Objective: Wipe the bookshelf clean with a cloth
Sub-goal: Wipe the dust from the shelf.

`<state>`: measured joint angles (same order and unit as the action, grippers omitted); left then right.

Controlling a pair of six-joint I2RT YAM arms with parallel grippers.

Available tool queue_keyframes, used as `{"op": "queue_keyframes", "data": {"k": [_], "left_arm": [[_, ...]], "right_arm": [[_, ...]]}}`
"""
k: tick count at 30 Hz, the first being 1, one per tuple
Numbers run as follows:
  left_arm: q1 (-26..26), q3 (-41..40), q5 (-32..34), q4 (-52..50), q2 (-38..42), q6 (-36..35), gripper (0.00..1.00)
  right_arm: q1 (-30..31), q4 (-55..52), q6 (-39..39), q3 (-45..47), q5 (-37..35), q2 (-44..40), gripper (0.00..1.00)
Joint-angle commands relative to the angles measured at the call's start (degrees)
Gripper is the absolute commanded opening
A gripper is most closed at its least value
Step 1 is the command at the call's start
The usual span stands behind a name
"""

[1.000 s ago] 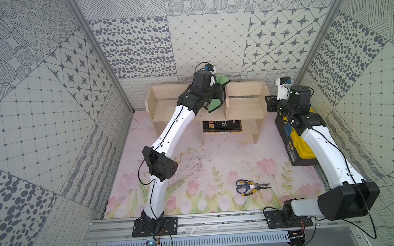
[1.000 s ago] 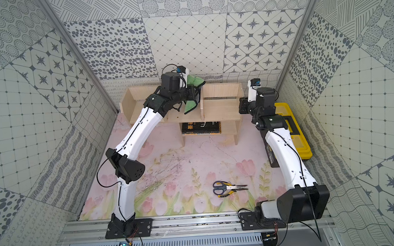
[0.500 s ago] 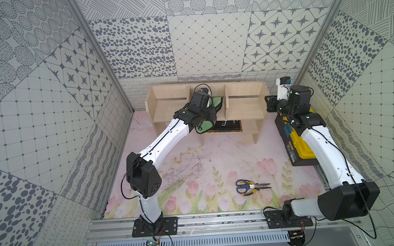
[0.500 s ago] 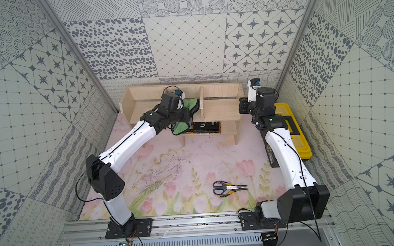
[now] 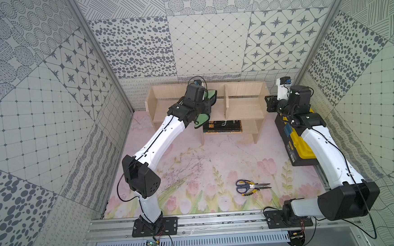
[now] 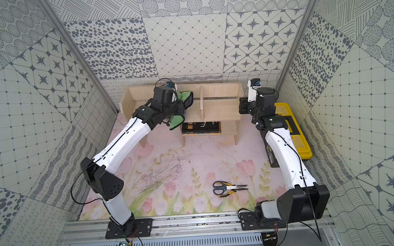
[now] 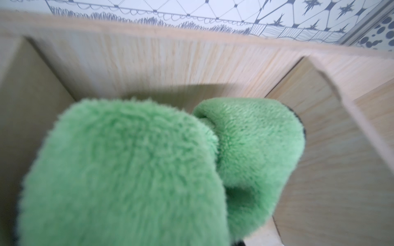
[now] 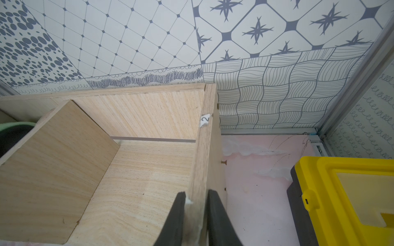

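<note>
bookshelf (image 5: 244, 106): pale beige wood, fine straight grain
cloth (image 7: 128, 170): fluffy light green on one face, dark grey on the other
toolbox (image 8: 341, 191): yellow lid, black body
scissors (image 5: 251, 186): blue handle loops, yellow trim, silver blades
book (image 5: 222, 126): black cover, yellow-orange lettering
desk (image 5: 216, 155): pink, printed with tulips and green leaves, dark scribble marks
walls (image 5: 210, 45): off-white panels with grey dots, stars, diamond lattice, wavy lines
robot arms (image 5: 166, 132): white shells, black joints
</note>
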<state>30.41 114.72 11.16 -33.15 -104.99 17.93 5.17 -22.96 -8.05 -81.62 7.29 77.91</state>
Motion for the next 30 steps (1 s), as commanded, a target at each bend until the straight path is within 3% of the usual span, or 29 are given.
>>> {"op": "queue_keyframes", "data": {"k": [1, 9, 13, 18, 21, 30], "left_arm": [[-0.02, 7.93, 4.41, -2.59, 2.85, -3.54, 0.00], [-9.10, 12.86, 7.60, -6.67, 0.68, -3.01, 0.00], [-12.05, 18.05, 3.93, -9.66, -3.97, -2.77, 0.00], [-10.65, 27.37, -4.56, -13.34, -10.81, -1.54, 0.00], [-8.30, 28.27, -9.71, -10.60, -12.78, -2.43, 0.00], [-0.04, 29.38, -13.56, -2.70, -16.94, -8.42, 0.00]], "right_arm": [[1.51, 1.22, -3.03, -0.99, 11.83, -3.40, 0.00], [1.51, 1.19, -3.10, -1.27, 11.83, -3.55, 0.00], [1.51, 1.27, -3.28, -1.48, 12.14, -3.38, 0.00], [1.60, 1.17, -3.14, -1.17, 11.89, -3.30, 0.00], [1.69, 1.27, -3.10, -0.92, 11.83, -3.31, 0.00], [1.86, 1.25, -2.80, -0.48, 11.61, -3.38, 0.00]]}}
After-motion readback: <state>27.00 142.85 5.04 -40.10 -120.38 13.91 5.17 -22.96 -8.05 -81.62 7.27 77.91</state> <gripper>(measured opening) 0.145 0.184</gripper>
